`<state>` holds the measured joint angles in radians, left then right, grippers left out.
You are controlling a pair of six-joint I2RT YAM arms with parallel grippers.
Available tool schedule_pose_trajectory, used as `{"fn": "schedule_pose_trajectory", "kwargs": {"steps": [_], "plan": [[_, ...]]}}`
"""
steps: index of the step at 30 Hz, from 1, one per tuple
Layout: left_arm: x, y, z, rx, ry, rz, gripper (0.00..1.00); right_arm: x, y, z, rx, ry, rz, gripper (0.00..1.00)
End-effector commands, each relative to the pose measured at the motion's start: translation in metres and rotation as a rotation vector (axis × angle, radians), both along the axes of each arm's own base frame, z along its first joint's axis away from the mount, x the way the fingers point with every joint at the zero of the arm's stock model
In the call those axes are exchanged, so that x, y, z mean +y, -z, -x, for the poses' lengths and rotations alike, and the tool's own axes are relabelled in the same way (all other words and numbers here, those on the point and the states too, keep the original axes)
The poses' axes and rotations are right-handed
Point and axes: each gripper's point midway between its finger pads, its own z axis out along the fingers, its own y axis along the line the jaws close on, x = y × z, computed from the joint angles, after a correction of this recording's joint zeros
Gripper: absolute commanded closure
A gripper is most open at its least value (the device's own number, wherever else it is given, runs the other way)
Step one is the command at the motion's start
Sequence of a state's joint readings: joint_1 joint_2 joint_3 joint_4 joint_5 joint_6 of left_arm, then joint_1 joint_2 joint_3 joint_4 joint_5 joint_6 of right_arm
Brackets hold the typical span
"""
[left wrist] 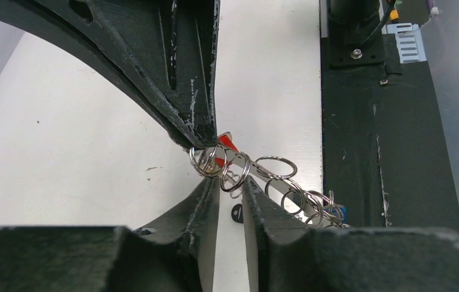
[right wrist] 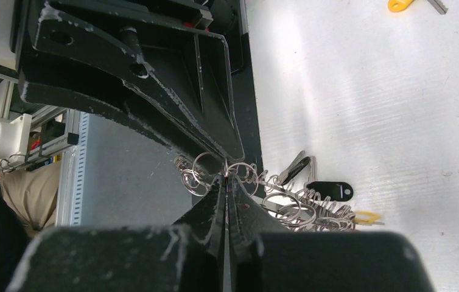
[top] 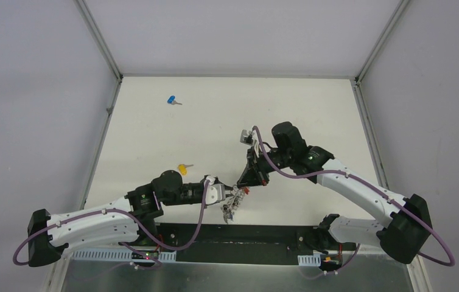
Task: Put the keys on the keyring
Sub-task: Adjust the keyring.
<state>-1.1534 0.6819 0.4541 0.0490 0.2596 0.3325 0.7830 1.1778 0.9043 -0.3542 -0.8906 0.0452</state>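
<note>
Closest in, my right gripper is pressed fully together, and at its tip it pinches one thin wire loop of the keyring. Facing it nose to nose, my left gripper has its jaws a narrow way apart, with a couple of loops lying across the gap at the tips. Whether it actually bears on the wire I cannot tell.

Between and below the two tips the keyring trails down toward the near edge of the table, a tangle of small rings and silver keys. One red head sits just beside my right tip, and a black tag lies among the loops.

Farther out, the yellow key lies flat on the table near my left wrist, apart from the ring. The blue key lies well apart, toward the far left. Neither is on the ring, and neither is in a gripper.

I judge this to be the preparing step: getting the ring steadied and held, with several keys already on it. Next, I think one gripper must carry the ring alone so the other can let go and reach for the yellow key, the nearer one. That key is tiny and lies flat, so the pick calls for a low, exact pinch on its head.
</note>
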Motion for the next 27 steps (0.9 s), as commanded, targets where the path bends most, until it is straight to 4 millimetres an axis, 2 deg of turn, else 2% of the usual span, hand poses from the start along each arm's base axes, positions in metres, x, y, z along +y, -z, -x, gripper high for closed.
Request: {"fn": "schedule_pose_trajectory", "kwargs": {"steps": [1, 8, 18, 20, 21, 27], "plan": [[-0.006, -0.041, 0.001, -0.053, 0.005, 0.099, 0.83, 0.006, -0.019, -0.003, -0.032, -0.02, -0.074, 1.0], [-0.003, -0.038, 0.002, -0.054, 0.004, 0.075, 1.0, 0.005, -0.02, -0.006, -0.027, -0.013, -0.076, 1.0], [0.004, -0.052, -0.003, -0.026, -0.049, 0.091, 1.0, 0.007, -0.018, -0.008, -0.009, -0.015, -0.071, 1.0], [0.007, -0.049, -0.008, 0.012, -0.091, 0.084, 1.0, 0.008, -0.018, -0.009, -0.006, -0.015, -0.07, 1.0], [0.009, -0.049, -0.01, 0.025, -0.108, 0.086, 1.0, 0.008, -0.018, -0.01, -0.004, -0.013, -0.068, 0.98], [0.014, -0.053, -0.017, 0.084, -0.174, 0.117, 1.0, 0.007, -0.026, -0.013, -0.061, -0.004, -0.089, 0.62]]}}
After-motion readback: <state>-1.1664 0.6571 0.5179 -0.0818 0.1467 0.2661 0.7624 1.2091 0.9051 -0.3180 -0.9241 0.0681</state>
